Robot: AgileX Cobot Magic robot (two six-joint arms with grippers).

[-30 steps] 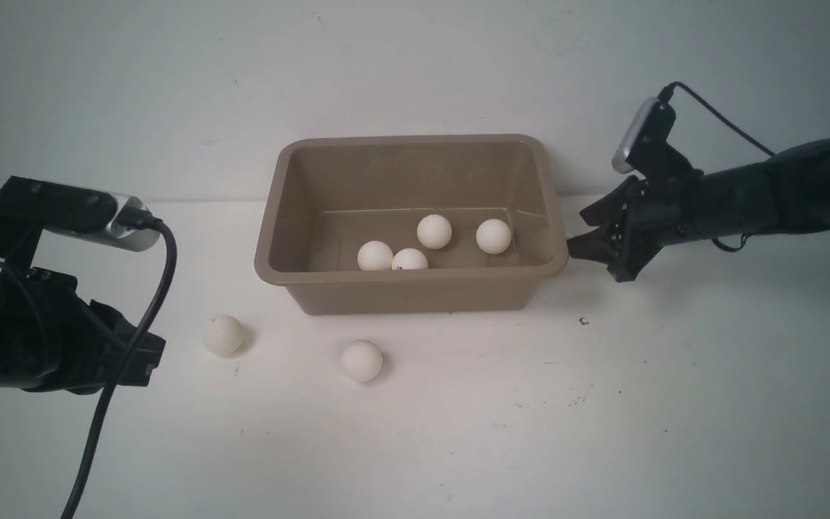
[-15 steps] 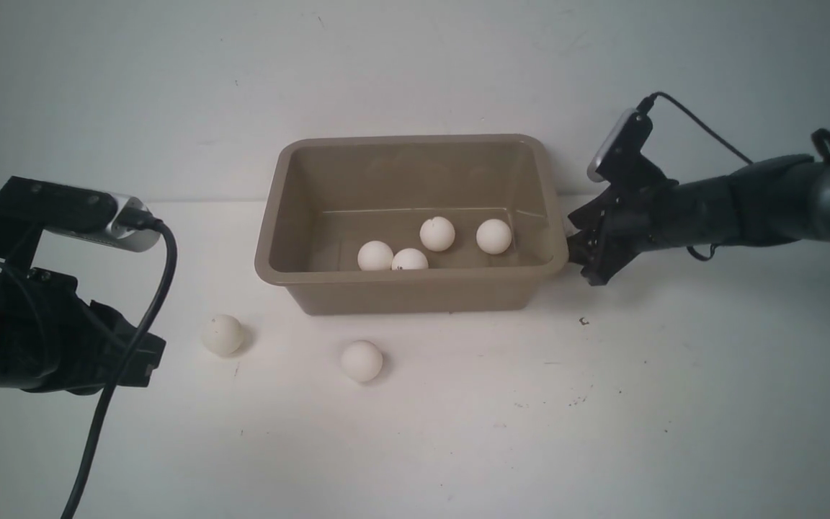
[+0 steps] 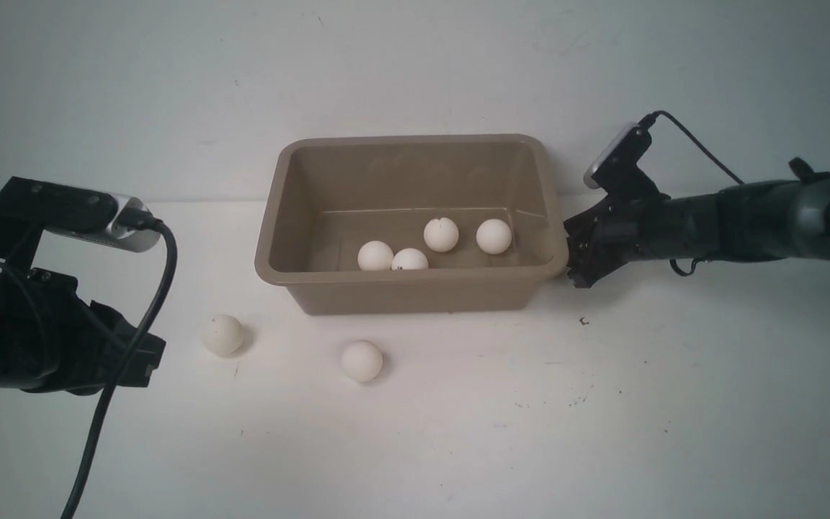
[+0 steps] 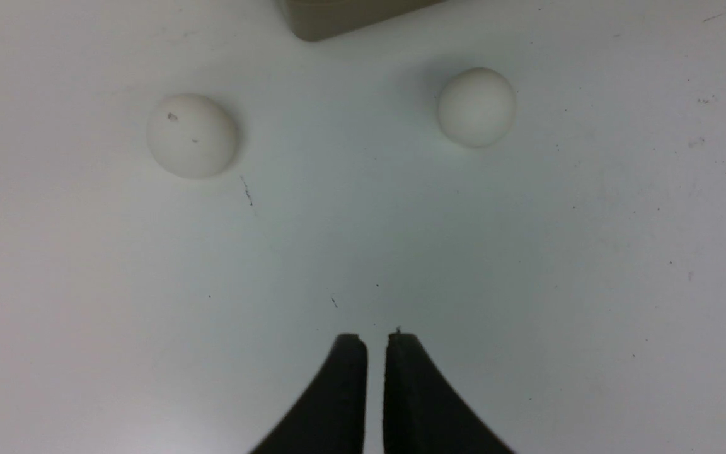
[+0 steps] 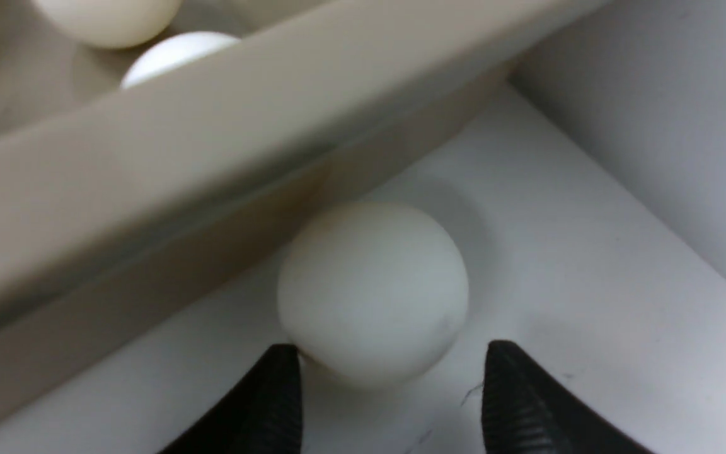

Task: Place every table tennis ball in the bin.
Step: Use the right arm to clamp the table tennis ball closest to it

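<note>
The task stood a little past halfway, judging by the count. The rectangular taupe plastic bin (image 3: 415, 276) with its flared rim sat toward the back of the white table (image 3: 602, 404), and four small cream-white table tennis balls lay on its floor: a touching pair near the front wall (image 3: 375, 255) (image 3: 409, 259) and two more apart behind them (image 3: 441, 234) (image 3: 493, 236). Three balls were left outside. Two matte white balls rested on the table in front of the bin, toward its left (image 3: 222, 334) (image 3: 361, 360), well apart from each other. The third outside ball (image 5: 372, 290) lay against the bin's right outer wall, under the rim, and showed only in the right wrist view. The right gripper (image 3: 575, 263) was at that ball, its black jaws spread open on either side of it and not yet clamped – one tip just beside the ball, the other with a clear gap. The left gripper (image 4: 375, 340) hung well above bare table with its jaws closed on nothing, near the two front balls but not touching either. That probably left three pickups and three drops to go.
</note>
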